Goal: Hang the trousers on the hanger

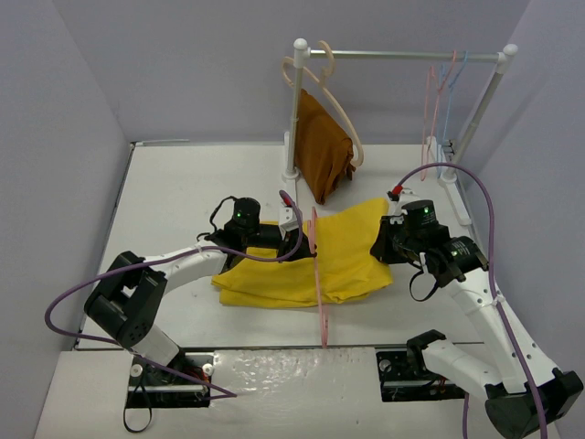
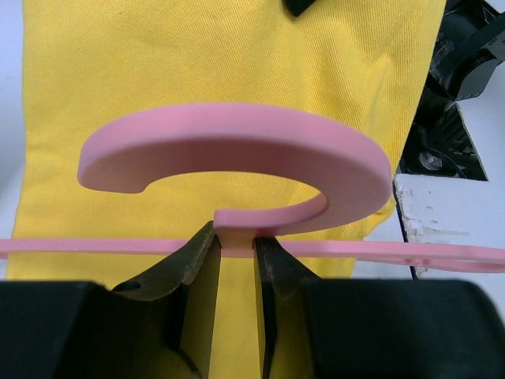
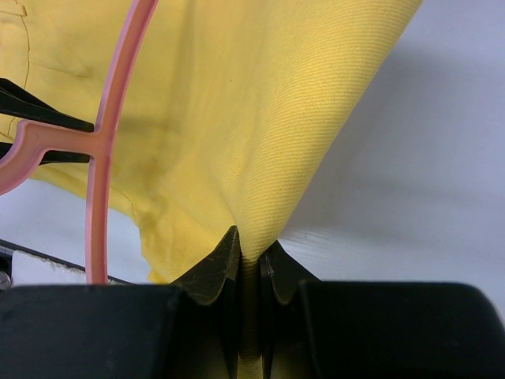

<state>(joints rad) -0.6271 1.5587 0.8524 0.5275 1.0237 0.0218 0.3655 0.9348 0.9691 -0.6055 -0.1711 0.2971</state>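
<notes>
white table [image 1: 183,183] carries the large bright yellow soft cloth trousers [image 1: 352,265], lying folded mid-table between the two arms. the thin pink plastic hanger with a hook [image 1: 319,293] stands on edge across the cloth, running from near to far. step in hand looks like threading the trousers over the hanger bar. to do it well: hold the hanger steady and upright, draw the pinched cloth edge across the bar with low slack so it doesn't bunch, and avoid tugging the hanger sideways. left gripper [image 2: 235,237] is clamped on the hanger neck just under the hook, yellow cloth beyond it. right gripper [image 3: 250,251] is closed tight on a raised fold of the trousers' right edge, the hanger off to its left. cannot tell whether cloth already passes through the frame.
</notes>
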